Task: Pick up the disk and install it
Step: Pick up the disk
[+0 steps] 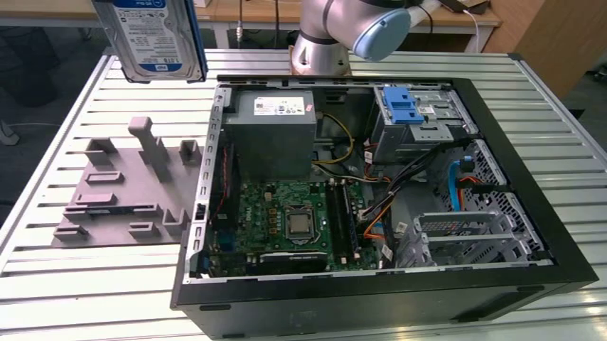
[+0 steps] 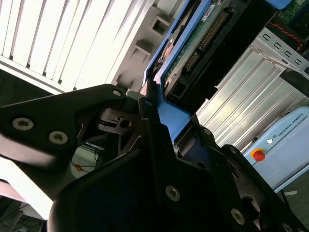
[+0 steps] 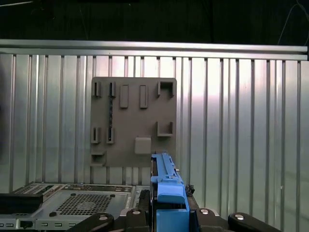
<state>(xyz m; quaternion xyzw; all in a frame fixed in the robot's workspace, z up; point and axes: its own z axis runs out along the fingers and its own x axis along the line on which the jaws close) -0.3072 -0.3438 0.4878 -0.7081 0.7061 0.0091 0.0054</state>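
Observation:
The disk (image 1: 152, 35) hangs upright in the air over the table's far corner at the exterior view's left, above the grey holder plate (image 1: 128, 192). Its white-and-blue label faces the camera and blue rails run along its sides. In the first wrist view, my gripper (image 3: 166, 215) is shut on the disk (image 3: 166, 186), with black fingers on either side of the blue rail. The second wrist view shows the disk's green circuit-board underside (image 2: 193, 48) and blue rail gripped between the black jaws. The holder plate (image 3: 133, 121) lies below.
The open computer case (image 1: 531, 213) lies on the slatted metal table (image 1: 95, 284). Inside are a grey power-supply box (image 1: 275, 131), a drive cage with a blue latch (image 1: 413, 110), the motherboard (image 1: 289, 220) and loose cables. The arm's base (image 1: 323, 50) stands behind the case.

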